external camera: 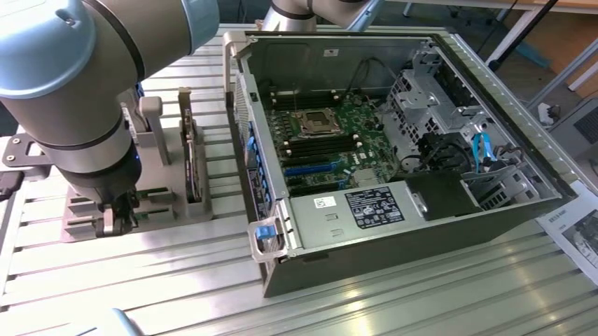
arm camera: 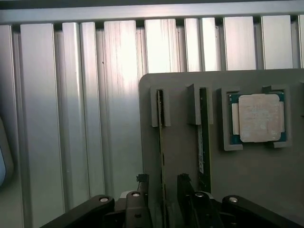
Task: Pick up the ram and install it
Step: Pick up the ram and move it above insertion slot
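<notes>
end effector (external camera: 117, 218) low over grey holder (external camera: 173, 210) (upright dark card (external camera: 192, 157) in it), open computer case (external camera: 393, 245) alongside, motherboard (external camera: 327, 140) exposed

Two ram sticks (arm camera: 204, 147), one processor (arm camera: 259, 118), one computer case (external camera: 374, 255).

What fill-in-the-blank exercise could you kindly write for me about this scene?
1. The gripper has its jaws ____, one on each side of the ram.
2. Beside the ram slots, the gray fixture holds a square ____ in a recess.
3. In the exterior view, the gray fixture sits to the ____ of the computer case.

Missing words: open; processor; left.
</notes>
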Tool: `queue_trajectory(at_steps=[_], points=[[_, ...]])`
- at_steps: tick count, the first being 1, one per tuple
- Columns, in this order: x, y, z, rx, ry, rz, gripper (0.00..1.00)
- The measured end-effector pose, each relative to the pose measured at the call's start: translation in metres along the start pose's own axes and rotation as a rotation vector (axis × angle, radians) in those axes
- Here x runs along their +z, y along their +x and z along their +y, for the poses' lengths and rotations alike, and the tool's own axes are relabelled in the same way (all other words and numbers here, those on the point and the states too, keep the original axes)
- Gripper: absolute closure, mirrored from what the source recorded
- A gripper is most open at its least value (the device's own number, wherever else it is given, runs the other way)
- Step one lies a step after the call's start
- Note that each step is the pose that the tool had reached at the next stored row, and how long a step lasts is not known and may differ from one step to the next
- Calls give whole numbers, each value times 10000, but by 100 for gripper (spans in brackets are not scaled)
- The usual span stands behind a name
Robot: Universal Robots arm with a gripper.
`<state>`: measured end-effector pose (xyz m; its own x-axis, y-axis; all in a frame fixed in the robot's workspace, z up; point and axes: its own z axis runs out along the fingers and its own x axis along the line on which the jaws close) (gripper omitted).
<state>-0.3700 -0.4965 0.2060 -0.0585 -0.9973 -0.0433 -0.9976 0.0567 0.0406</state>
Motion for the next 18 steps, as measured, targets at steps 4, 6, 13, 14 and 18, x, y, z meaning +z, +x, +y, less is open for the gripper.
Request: queue_trajectory(at_steps=[4,6,13,14,18], points=[[2,-10,1,1,0,0,62],[5,-24,2,2,-1,0,62],[7,-29,2,1,-1,0,62],[7,-29,2,0,-1,0,62],[7,-31,2,0,-1,0,64]])
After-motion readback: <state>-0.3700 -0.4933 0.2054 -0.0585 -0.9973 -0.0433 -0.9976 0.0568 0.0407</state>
